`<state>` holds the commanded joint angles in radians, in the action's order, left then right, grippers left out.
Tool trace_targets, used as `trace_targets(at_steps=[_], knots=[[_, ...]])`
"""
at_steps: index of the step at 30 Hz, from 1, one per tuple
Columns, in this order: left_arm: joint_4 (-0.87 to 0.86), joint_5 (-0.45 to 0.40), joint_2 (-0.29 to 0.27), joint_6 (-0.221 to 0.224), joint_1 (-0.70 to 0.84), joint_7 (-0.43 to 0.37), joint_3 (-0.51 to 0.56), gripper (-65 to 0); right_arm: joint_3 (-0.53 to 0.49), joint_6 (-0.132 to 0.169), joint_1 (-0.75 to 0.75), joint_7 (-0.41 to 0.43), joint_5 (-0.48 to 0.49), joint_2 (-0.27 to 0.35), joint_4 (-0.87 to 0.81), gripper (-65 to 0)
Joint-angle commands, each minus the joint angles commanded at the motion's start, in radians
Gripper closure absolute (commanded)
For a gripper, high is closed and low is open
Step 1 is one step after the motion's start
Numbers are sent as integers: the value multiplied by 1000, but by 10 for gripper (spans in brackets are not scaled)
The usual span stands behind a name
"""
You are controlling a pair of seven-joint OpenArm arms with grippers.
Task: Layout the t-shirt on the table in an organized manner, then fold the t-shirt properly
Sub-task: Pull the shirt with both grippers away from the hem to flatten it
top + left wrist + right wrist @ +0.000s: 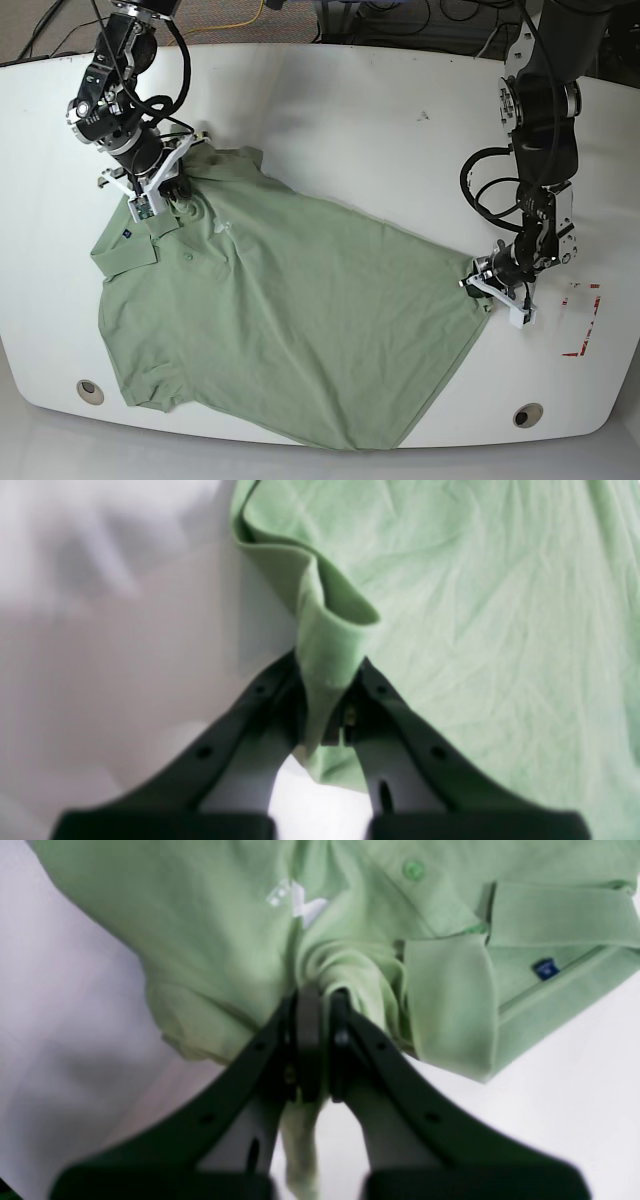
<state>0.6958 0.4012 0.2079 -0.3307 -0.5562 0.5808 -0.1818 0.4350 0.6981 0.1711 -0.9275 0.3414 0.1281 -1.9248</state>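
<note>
Grommet holes: nearest you in the base view, two round grey grommets [89, 391] [527, 414] sit in the table's front edge, one to either side of the shirt's lower hem.
Table: your glossy white table [350, 110] carries everything; its bare surface shows on all sides of the fabric.
T-shirt: you see the pale green t-shirt [280, 320] lying face up and mostly flat, turned at an angle, collar toward the base view's left and hem toward its lower right. One short sleeve lies spread near the front edge.
Red tape: a red tape mark [585, 320] sits on the table just beyond the hem corner, apart from the cloth.
Left gripper: your left gripper [327, 680] is clamped on a corner of the hem at the shirt's side edge; the left wrist view shows a folded strip of fabric pinched between the dark fingers [400, 715] and lifted into a small ridge.
Collar: the collar [450, 1005] lies open beside the button placket, with a small blue label [546, 968] inside the neck.
Logo: the white chest logo [297, 900] shows just beyond the right fingertips.
Right gripper: your right gripper [320, 1005] is pinched tight on a bunched tuft of fabric at the shoulder, next to the collar.
</note>
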Motion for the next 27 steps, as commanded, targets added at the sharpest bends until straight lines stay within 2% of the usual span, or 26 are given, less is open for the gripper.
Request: trace_targets(at_steps=[5, 10, 17, 19, 23, 27], knots=[[17, 6, 18, -2, 25, 2, -3, 0, 0, 0, 0, 0, 0, 0, 0, 0], [140, 6, 18, -2, 71, 32, -5, 0, 0, 0, 3, 0, 0, 0, -8, 0], [473, 8, 14, -3, 224, 204, -126, 0, 2, 0, 18, -5, 0, 0, -61, 0], [620, 9, 12, -5, 293, 273, -158, 0, 2, 0, 44, -5, 2, 0, -94, 0], [893, 89, 8, -5, 450, 347, -219, 0, 11, 0, 83, -2, 97, 5, -104, 0], [1100, 178, 9, -3, 575, 410, -270, 0, 84, 0, 130, -3, 226, 3, -104, 0]])
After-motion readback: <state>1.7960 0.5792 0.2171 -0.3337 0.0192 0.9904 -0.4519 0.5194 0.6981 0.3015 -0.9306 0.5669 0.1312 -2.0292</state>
